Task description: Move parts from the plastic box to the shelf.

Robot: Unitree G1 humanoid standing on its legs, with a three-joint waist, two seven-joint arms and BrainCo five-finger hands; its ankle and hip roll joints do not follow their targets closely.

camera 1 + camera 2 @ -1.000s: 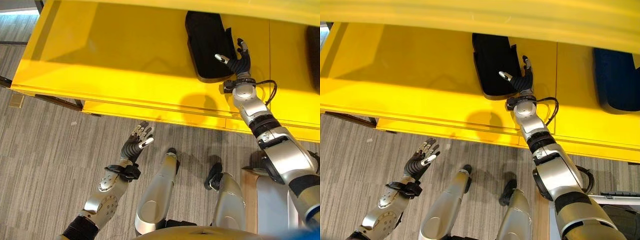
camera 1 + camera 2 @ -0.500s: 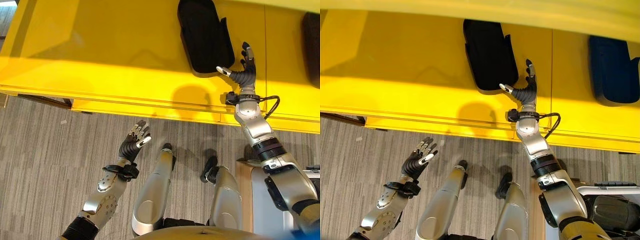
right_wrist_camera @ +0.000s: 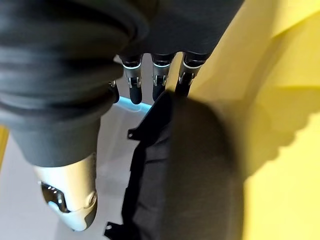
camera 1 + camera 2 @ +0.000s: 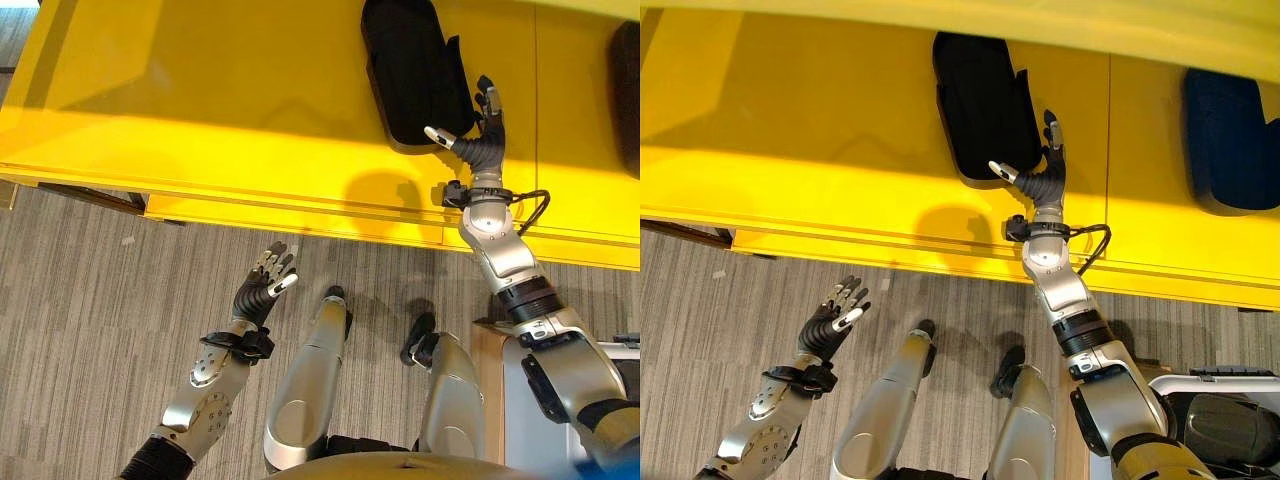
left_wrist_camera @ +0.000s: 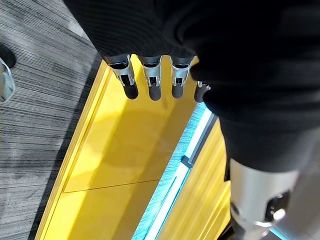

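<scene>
A black moulded part lies flat on the yellow shelf, and shows again as the black part close past my right hand's fingers. My right hand is open by the part's near right corner. Its fingers stand straight along the part's right edge and its thumb tip is over the near corner. I cannot tell whether it touches. My left hand hangs open and empty above the floor, well short of the shelf. Its fingers point toward the yellow shelf.
A second dark blue part lies on the shelf further right. The plastic box stands low at my right with a dark part in it. The shelf's front lip runs across, with grey carpet floor below.
The right hand, which had drawn back off the black part's edge, has swung in again, so its thumb is over the near corner. The left hand has barely moved. The camera has shifted slightly.
</scene>
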